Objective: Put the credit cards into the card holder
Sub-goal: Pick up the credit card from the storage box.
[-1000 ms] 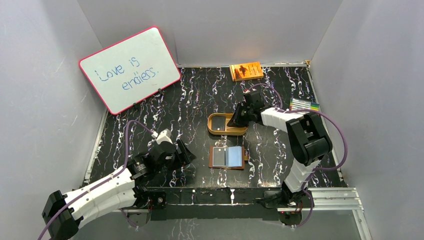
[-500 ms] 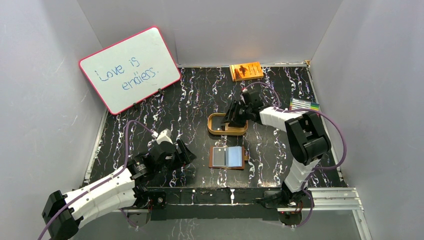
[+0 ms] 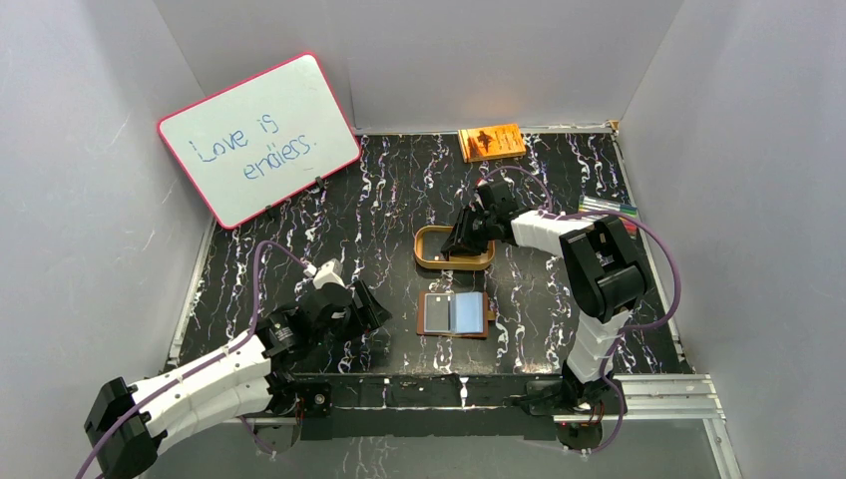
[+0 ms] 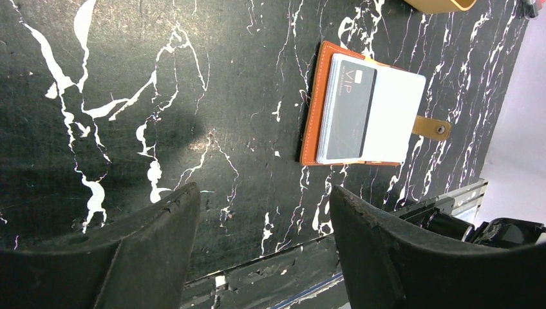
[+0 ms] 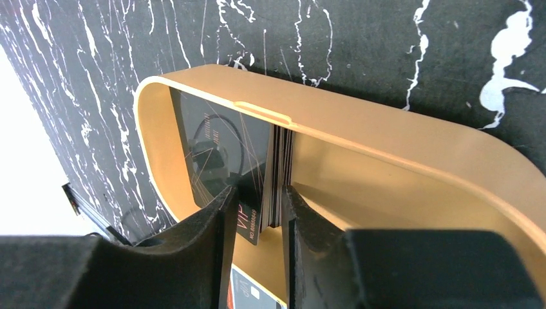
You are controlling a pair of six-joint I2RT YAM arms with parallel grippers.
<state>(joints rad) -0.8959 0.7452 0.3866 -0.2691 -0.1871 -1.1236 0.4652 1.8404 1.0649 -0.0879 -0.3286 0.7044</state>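
1. The left gripper point(image 3: 365, 307) hovers low over the near left part of the black marbled table point(image 3: 389, 215). In its wrist view the left gripper point(image 4: 263, 190) is spread wide, with only bare table between the fingers.
2. Just to its right, near the front edge, lies the wallet point(image 3: 454, 314), opened flat. The left wrist view shows the wallet point(image 4: 313, 96) as brown leather with a snap tab point(image 4: 433, 127) sticking out on one side.
3. Two cards rest on the open wallet. A dark card point(image 4: 348, 109) marked "VIP" lies toward the fold, on a thin pile. A pale card point(image 4: 396, 112) lies beside it toward the tab, partly under the dark one. From above they read as grey point(image 3: 436, 311) and bluish point(image 3: 466, 311).
4. Beyond the wallet, mid-table, sits the tan oval tray point(image 3: 429, 262). The right gripper point(image 3: 461, 239) reaches down into its middle.
5. In the right wrist view the right gripper point(image 5: 257, 193) is partly open, closing on a stack of cards point(image 5: 278, 174). The stack lies flat inside the tray point(image 5: 399, 141), against its wall.
6. A dark patterned card face point(image 5: 212, 145) shows at the stack. I cannot tell whether it lies flat or leans.
7. Right of the tray, at the table's edge, lie some coloured pens point(image 3: 609, 207).
8. At the back edge lies an orange book point(image 3: 491, 141).
9. At the far left a pink-framed whiteboard point(image 3: 259, 140) leans, lettered "Love is endless."
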